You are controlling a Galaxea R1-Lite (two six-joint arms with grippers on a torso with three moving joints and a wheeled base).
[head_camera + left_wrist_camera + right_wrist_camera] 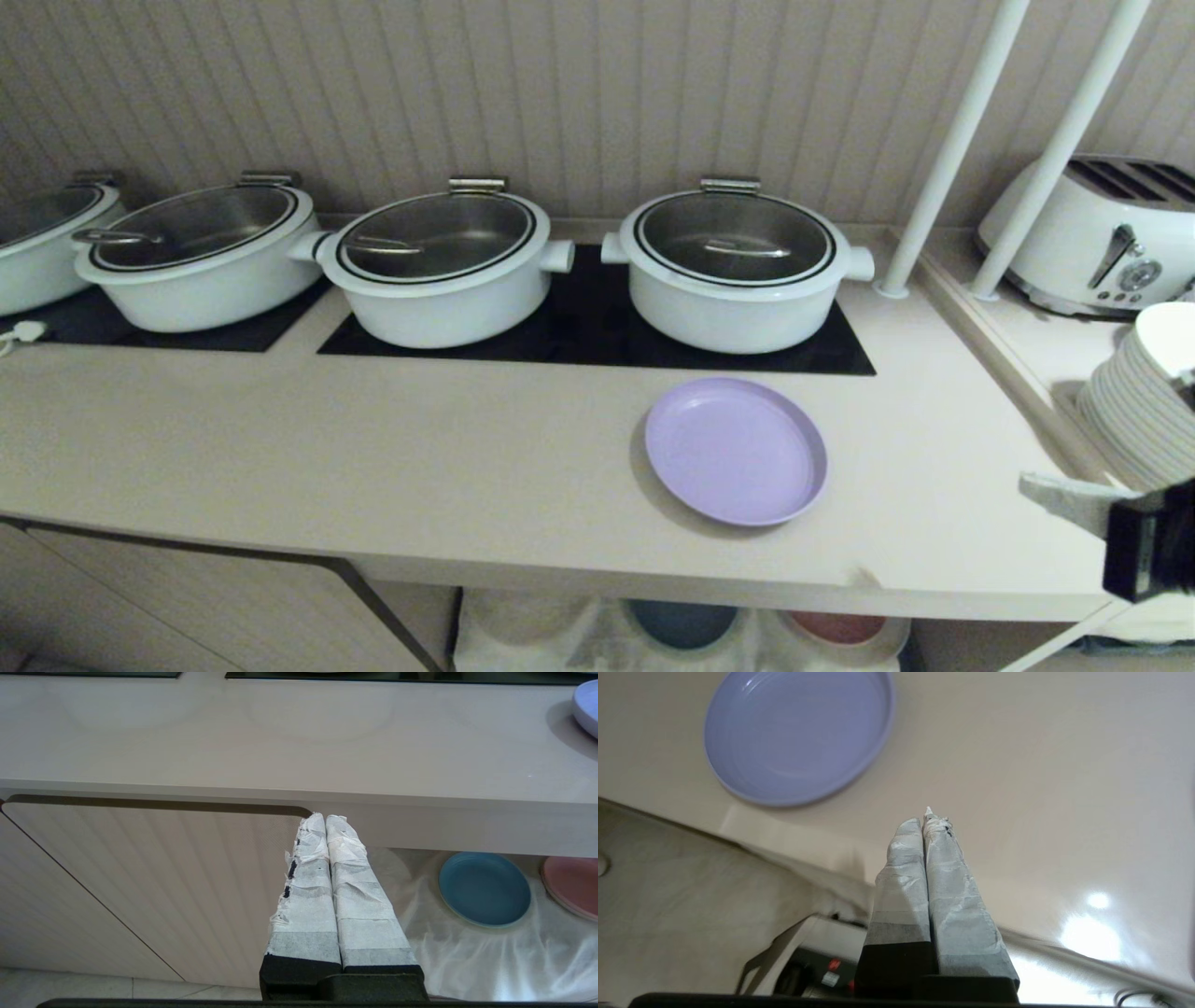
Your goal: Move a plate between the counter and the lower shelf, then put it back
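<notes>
**Plate on counter, both grippers empty**

Plate lies flat on counter, near the front edge, just in front of the rightmost black cooktop panel. Nothing touches it.

R gripper: taped fingers pressed together, holding nothing. In head view it sits at the far right edge, fingers over the counter's right end, well apart from plate. R wrist view looks across the counter top w/ plate ahead of the fingertips, clear gap between.

L gripper: fingers together, empty, hanging in front of the cabinet door below the counter edge, beside the shelf opening.

Lower shelf under counter: white wrinkled cloth lining, blue plate and pink plate side by side on it.

Along the back wall, 4 white pots w/ glass lids stand on the cooktop panels, leftmost only partly in view. Right side surface: 2 white poles, toaster, stack of white plates.
</notes>
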